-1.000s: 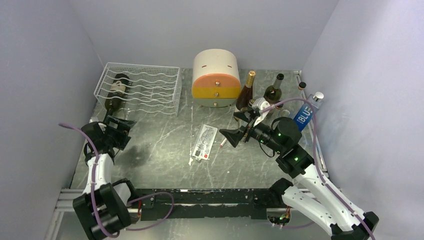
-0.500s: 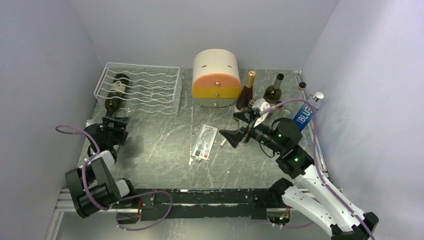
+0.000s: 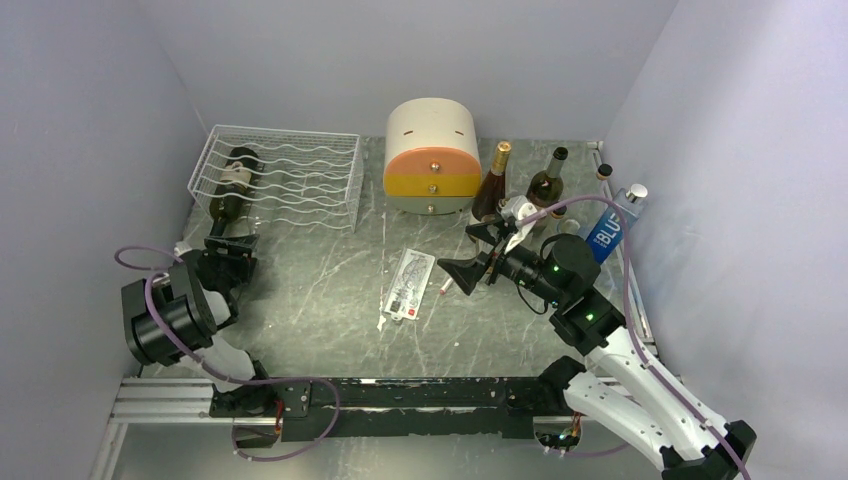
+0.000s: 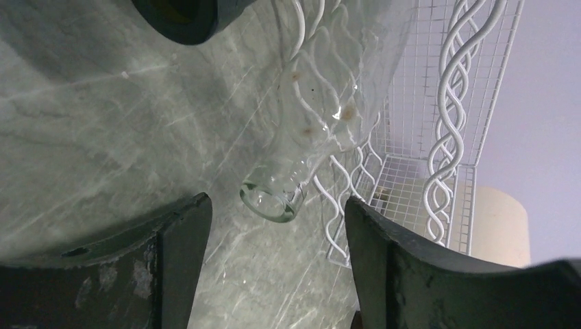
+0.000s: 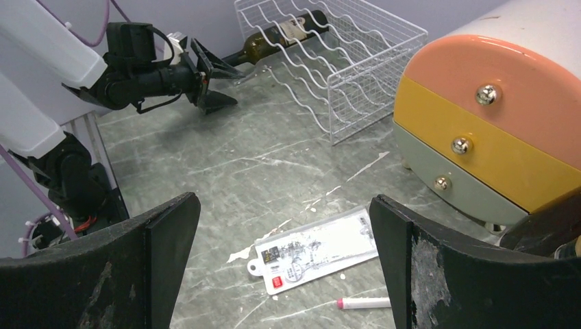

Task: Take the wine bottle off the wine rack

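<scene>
Lying on its side at the left end of the wine rack [image 3: 290, 175], which stands at the far left of the worktop [image 3: 330, 330], the dark wine bottle [image 3: 232, 180] has its broad base turned toward the far side. Lower in the same rack a clear glass bottle [image 4: 308, 116] also lies flat, its open mouth poking out on the near side. The left gripper [image 3: 235, 246] sits low, just near of that mouth, its jaws partly open. In the left wrist view the mouth shows between the two fingers [image 4: 175, 253] with a gap on either side, so nothing is held. The right gripper [image 3: 470, 255] hangs over the middle of the worktop, its jaws spread wide and holding nothing. A flat packet [image 3: 407, 285] and a pink pen [image 5: 363, 302] lie below it. A round cream-and-orange drawer cabinet [image 3: 432, 155] stands right of the rack, with upright bottles [image 3: 493, 180] further right.
</scene>
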